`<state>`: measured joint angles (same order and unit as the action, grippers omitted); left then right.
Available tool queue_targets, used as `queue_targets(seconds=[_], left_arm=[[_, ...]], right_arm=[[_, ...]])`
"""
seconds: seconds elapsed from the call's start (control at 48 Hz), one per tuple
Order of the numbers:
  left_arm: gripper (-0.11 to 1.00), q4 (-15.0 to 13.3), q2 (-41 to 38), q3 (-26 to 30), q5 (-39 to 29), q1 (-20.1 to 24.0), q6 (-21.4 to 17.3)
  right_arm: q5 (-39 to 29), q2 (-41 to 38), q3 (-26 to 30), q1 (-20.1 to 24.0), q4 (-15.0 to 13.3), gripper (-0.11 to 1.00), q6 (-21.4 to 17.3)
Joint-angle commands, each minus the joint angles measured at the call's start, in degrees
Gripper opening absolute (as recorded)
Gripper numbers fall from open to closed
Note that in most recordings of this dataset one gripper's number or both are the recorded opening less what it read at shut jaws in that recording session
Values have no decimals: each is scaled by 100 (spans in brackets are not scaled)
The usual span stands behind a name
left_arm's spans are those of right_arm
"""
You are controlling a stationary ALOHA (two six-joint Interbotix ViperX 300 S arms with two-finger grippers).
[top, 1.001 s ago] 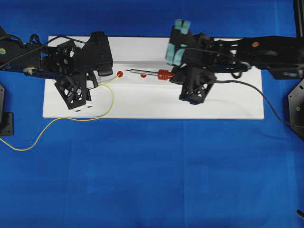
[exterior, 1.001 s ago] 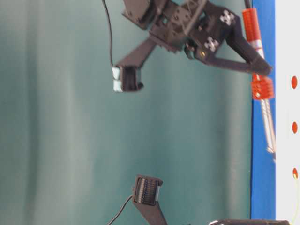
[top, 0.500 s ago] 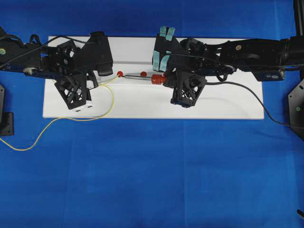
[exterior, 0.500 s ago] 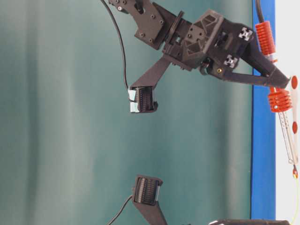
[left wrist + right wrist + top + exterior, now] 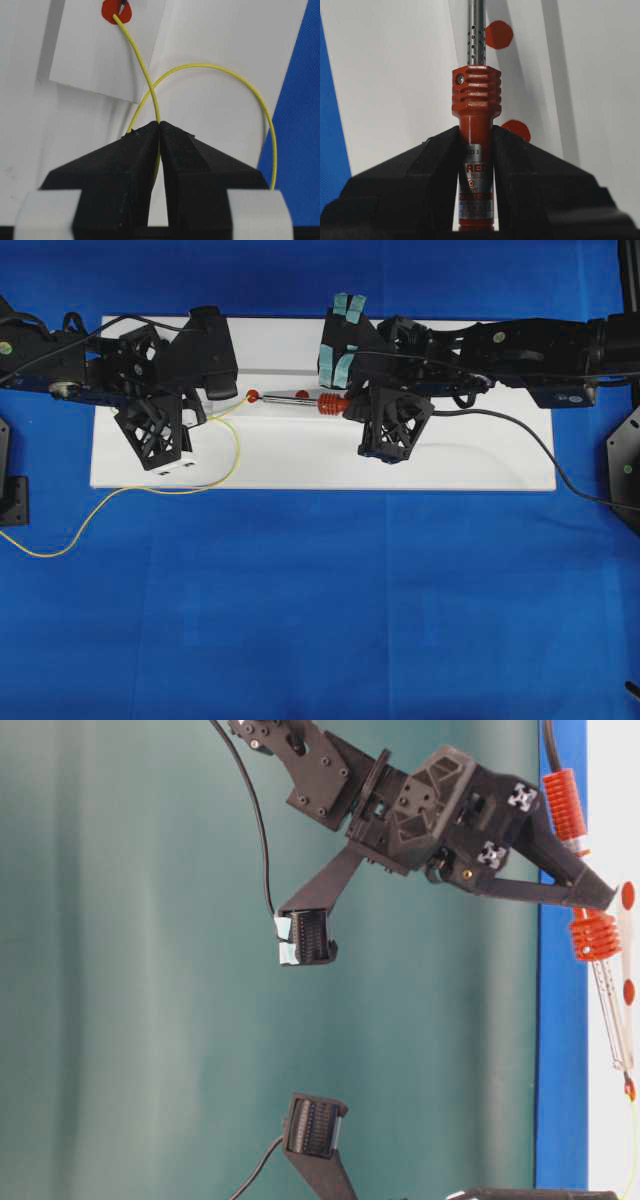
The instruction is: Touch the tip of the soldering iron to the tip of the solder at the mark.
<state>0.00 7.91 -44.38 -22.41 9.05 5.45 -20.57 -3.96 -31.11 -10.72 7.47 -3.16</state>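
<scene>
The soldering iron lies nearly level over the white board, its silver shaft pointing left. My right gripper is shut on its red-orange handle. My left gripper is shut on the yellow solder wire. In the left wrist view the solder's end and the iron's dark tip meet on a red round mark. In the table-level view the iron's tip is down at that mark.
Two more red dots lie on the board beside the iron. The solder loops over the board and trails onto the blue cloth. The iron's black cord runs off to the right.
My right gripper has carried the iron left and lower, bringing its tip from short of the mark onto the mark and the solder's end. The left gripper has held still.
</scene>
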Motion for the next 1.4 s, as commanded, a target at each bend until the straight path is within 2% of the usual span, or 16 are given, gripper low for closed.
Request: queue_targets(seconds=[0.0, 0.417, 1.376], left_arm=[[2, 9, 44, 70, 18, 9, 9], [2, 9, -62, 246, -79, 9, -79], [2, 9, -62, 246, -123, 9, -26]], right_arm=[[-9, 70, 158, -18, -18, 6, -9], [0, 70, 149, -18, -26, 6, -9], [-9, 70, 158, -18, -26, 6, 0]])
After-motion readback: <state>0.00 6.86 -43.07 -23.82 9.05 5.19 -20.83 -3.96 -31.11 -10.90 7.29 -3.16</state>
